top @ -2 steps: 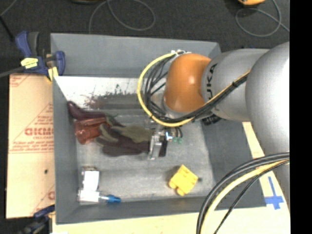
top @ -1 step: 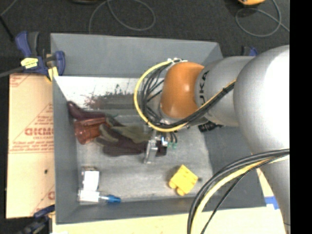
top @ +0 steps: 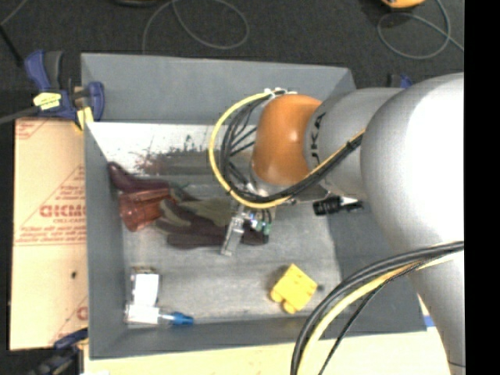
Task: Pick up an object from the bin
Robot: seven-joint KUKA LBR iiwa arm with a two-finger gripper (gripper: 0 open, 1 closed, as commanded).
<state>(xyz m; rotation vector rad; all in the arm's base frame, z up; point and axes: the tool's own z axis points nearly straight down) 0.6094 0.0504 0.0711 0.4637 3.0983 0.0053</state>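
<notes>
The gripper [top: 234, 243] hangs over the right end of a dark maroon heap [top: 191, 226] in the middle of the bin [top: 211, 80]. Whether the claw is spread or pinching cannot be told under the orange wrist cover [top: 285, 143]. The heap looks limp, perhaps rubber or cloth, so the claw should close on one fold and lift straight up, or neighbours may drag along. A glossy reddish-brown piece [top: 141, 209] touches the heap's left. A hard, blocky yellow brick [top: 294, 287] and a white part with a blue tip [top: 150, 303] lie well apart.
</notes>
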